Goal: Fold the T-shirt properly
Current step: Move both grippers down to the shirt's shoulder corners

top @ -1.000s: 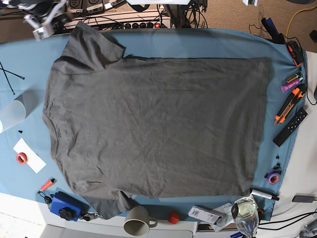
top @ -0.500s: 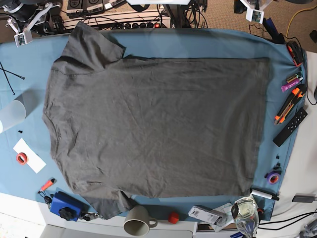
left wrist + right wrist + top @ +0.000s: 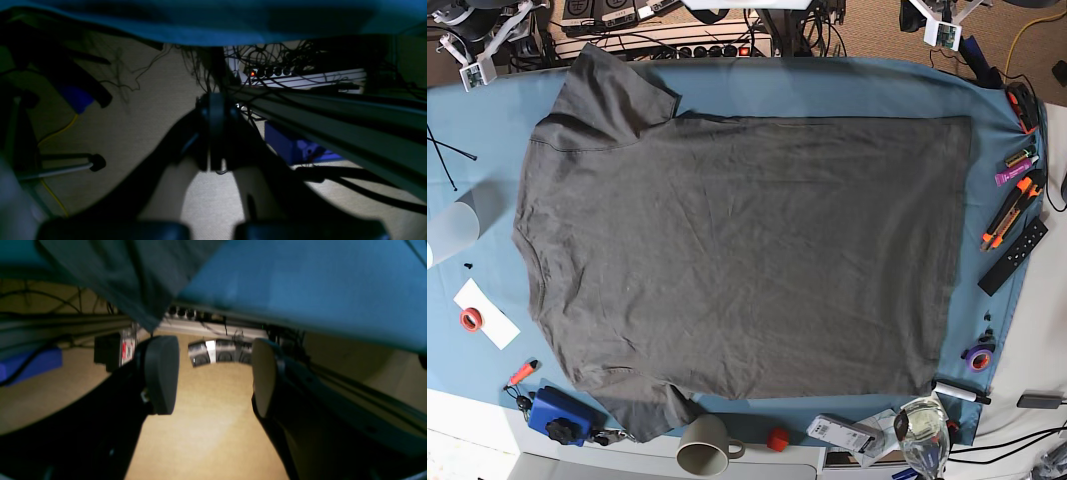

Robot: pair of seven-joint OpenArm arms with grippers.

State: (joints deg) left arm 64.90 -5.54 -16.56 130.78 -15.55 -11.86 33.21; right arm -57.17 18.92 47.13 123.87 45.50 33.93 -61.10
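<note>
T-shirt (image 3: pixel 737 255) lies flat on your bench (image 3: pixel 487 140); it's soft and limp, so pinch its sleeve hem. Right pincer (image 3: pixel 213 376) gapes empty; left pincer (image 3: pixel 213 163) is closed.

mug (image 3: pixel 708 447) wholly in view, wrist views blurred

one T-shirt (image 3: pixel 737 260), one mug (image 3: pixel 707 445), two grippers

- You have the blue table cloth (image 3: pixel 827 85) reaching to the far table edge, just short of both end effectors.
- Nearest the left one — orange cutters (image 3: pixel 1009 212), a black remote (image 3: pixel 1013 256).
- Well away from both, along the near edge — a grey mug (image 3: pixel 704 446), a blue box (image 3: pixel 557 415), a red tape roll (image 3: pixel 471 319).
</note>
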